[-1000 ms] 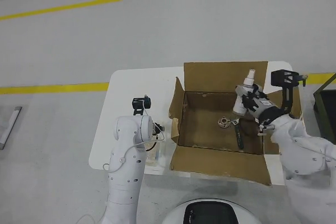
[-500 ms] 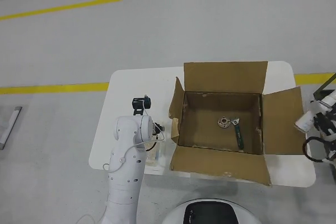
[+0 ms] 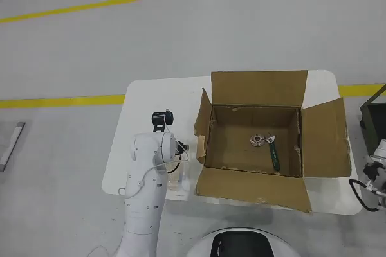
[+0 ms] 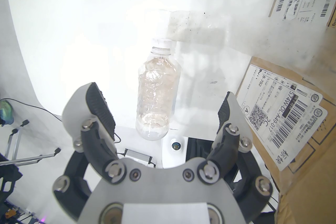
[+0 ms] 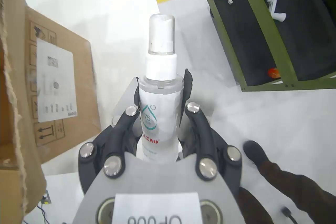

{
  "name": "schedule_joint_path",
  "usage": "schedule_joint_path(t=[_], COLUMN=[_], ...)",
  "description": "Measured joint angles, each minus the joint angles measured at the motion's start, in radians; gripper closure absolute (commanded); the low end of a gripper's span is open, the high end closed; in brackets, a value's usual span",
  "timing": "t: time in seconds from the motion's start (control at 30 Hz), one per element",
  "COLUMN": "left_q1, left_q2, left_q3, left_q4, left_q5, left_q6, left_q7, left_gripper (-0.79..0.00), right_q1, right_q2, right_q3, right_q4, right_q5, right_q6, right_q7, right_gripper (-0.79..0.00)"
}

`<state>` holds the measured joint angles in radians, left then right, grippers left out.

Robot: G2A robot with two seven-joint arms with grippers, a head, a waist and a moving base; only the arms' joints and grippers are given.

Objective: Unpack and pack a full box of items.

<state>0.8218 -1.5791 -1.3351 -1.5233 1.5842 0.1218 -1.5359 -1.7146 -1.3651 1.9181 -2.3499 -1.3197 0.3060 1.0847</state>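
Right gripper clamping spray bottle, wrench seemingly in box

The right gripper, clamped on the spray bottle, has swung from above the open cardboard box out past the table edge, then back toward the robot

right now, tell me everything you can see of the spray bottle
The spray bottle has a clear plastic body, a white label with a teal drop, a white collar and a see-through cap. The right gripper is shut on its body near the shoulder, beside the cardboard box.
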Motion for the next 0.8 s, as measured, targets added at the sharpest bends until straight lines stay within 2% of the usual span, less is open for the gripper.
schedule_joint_path(t=[0.23,0.4,0.8], left_q1=[0.000,0.000,0.000], left_q2=[0.000,0.000,0.000], left_q3=[0.000,0.000,0.000], left_q4=[0.000,0.000,0.000], left_q5=[0.000,0.000,0.000], left_q6=[0.000,0.000,0.000], left_q7=[0.000,0.000,0.000], left_gripper=[-0.785,-0.785,-0.785], right_q1=[0.018,0.025,0.044], right_q2=[0.013,0.019,0.021], right_q3=[-0.064,-0.087,-0.124], right_q4=[0.049,0.085,0.151], right_q5=[-0.115,-0.132,-0.098], right_q6=[-0.145,-0.226,-0.249], right_q7=[0.128,0.173,0.165], right_gripper=[0.000,0.000,0.000])
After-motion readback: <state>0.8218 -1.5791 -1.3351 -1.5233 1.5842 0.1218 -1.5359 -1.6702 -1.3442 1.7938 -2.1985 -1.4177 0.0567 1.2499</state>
